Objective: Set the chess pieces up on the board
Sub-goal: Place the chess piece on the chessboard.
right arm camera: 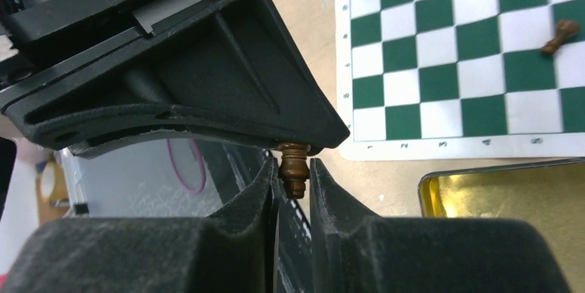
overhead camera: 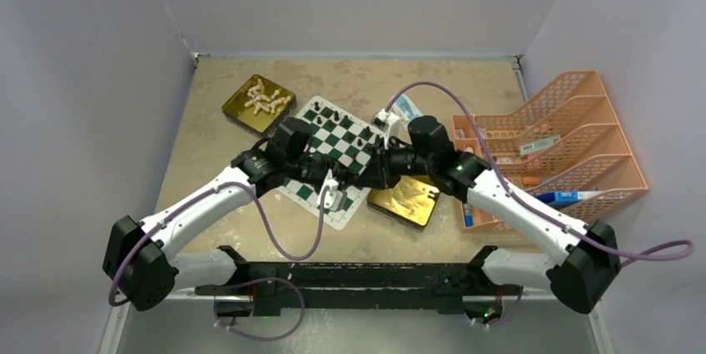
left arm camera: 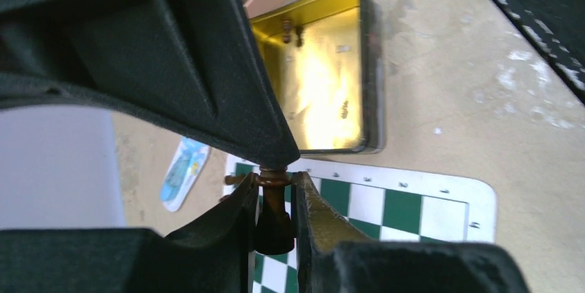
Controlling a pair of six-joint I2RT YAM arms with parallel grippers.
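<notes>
My two grippers meet tip to tip over the near right side of the board (overhead camera: 340, 219). One dark brown chess piece (left arm camera: 274, 214) spans both. My left gripper (left arm camera: 274, 200) is shut on its wide end, and my right gripper (right arm camera: 294, 172) is shut on its ringed end (right arm camera: 294, 165). The green and white board (right arm camera: 441, 65) carries a few dark pieces along its far edge (overhead camera: 325, 112), and one lies toppled (right arm camera: 559, 36). Cream pieces (overhead camera: 265, 100) are piled in the gold tin at the back left.
A second gold tin (overhead camera: 405, 200) lies just right of the board with a few dark pieces in it (left arm camera: 290, 31). An orange file rack (overhead camera: 554, 142) fills the right side. A blue and white packet (overhead camera: 405, 108) lies beyond the board.
</notes>
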